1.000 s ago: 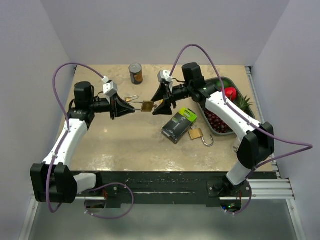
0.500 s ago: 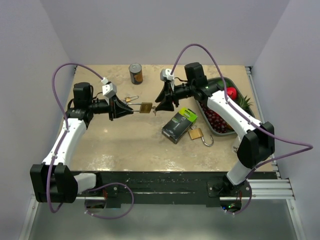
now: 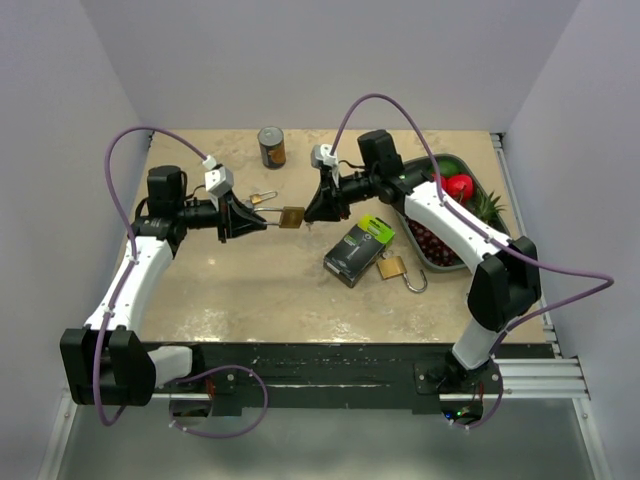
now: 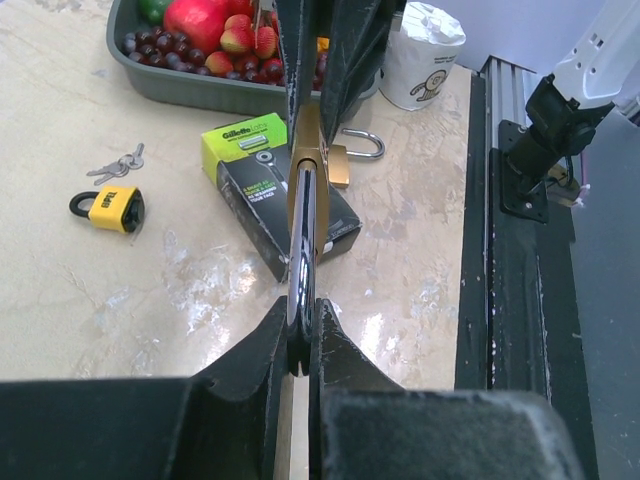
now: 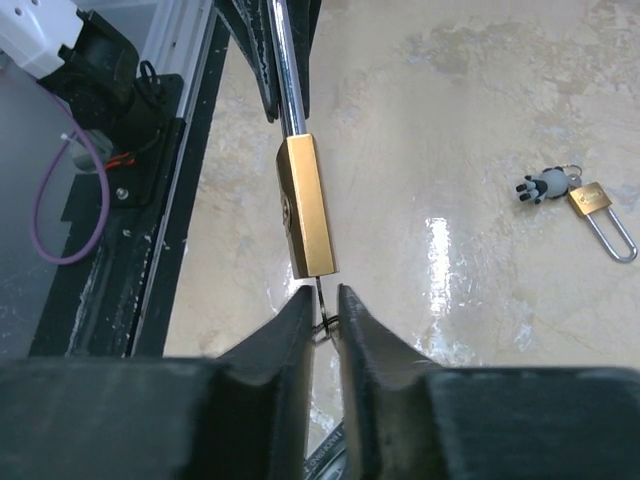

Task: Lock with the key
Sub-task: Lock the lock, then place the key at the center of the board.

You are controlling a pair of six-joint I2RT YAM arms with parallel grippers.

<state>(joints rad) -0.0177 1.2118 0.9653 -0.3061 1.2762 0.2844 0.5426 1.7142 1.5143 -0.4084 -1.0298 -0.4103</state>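
Above glossy table [image 3: 250, 290]: left hand [image 3: 265, 222] grips brass padlock [image 3: 292, 215], right hand [image 3: 312, 216] key [image 5: 321, 297].

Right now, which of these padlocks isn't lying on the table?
The brass padlock in mid-air, its shackle in the jaws of the left gripper. The padlock beside the box and the small padlock near the can lie on the table.
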